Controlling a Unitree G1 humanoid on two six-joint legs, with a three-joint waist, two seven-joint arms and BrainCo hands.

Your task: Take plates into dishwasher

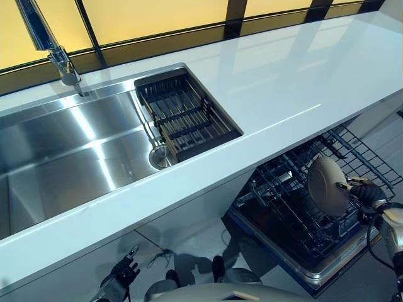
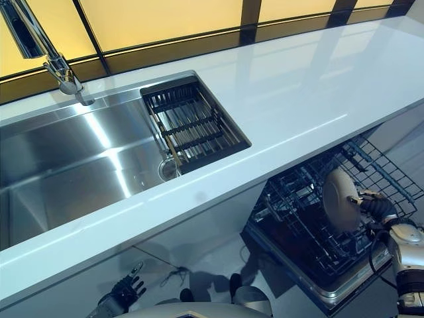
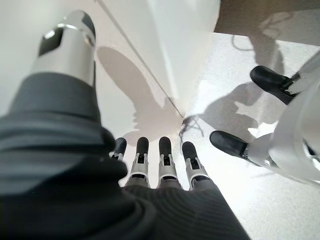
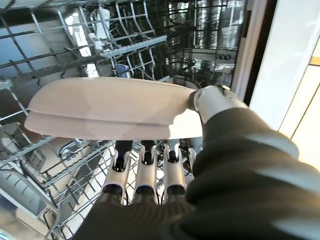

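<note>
Low at the near edge of the left eye view, the left hand point(image 1: 123, 272) hangs beside the white cabinet front point(image 1: 182, 217) below the countertop point(image 1: 271, 82), fingers loosely straight and carrying nothing. Further right, the right hand point(image 1: 364, 192) holds a pale plate point(image 1: 326, 185) on edge over the pulled-out dishwasher rack point(image 1: 296, 220), which sits under the counter overhang. The steel sink point(image 1: 69, 151), its tap point(image 1: 53, 47) and a dark drying rack point(image 1: 186, 116) set in the sink's right end are not involved. The right eye view confirms the arrangement: the plate stands near upright, above the wire rack's middle, and whether its lower rim touches the wires cannot be told from here. The left wrist view shows that hand's fingers point(image 3: 165, 155) extended in a row toward the cabinet panel and floor point(image 3: 260, 200), empty and idle. The right wrist view is the useful one: the thumb point(image 4: 212, 100) presses on one face of the plate at its rim while the fingers point(image 4: 145, 175) curl under the other face, a firm pinch at one edge only. Rack tines point(image 4: 130, 47) lie just beyond and below. In my judgement the step in hand is seating the plate in a slot. To do it well, the plate should stay vertical and aligned with the tine rows, descend slowly until the rim settles between two tines, and be released only once the rack bears it; an edge pinch leaves it liable to swing or slip.
</note>
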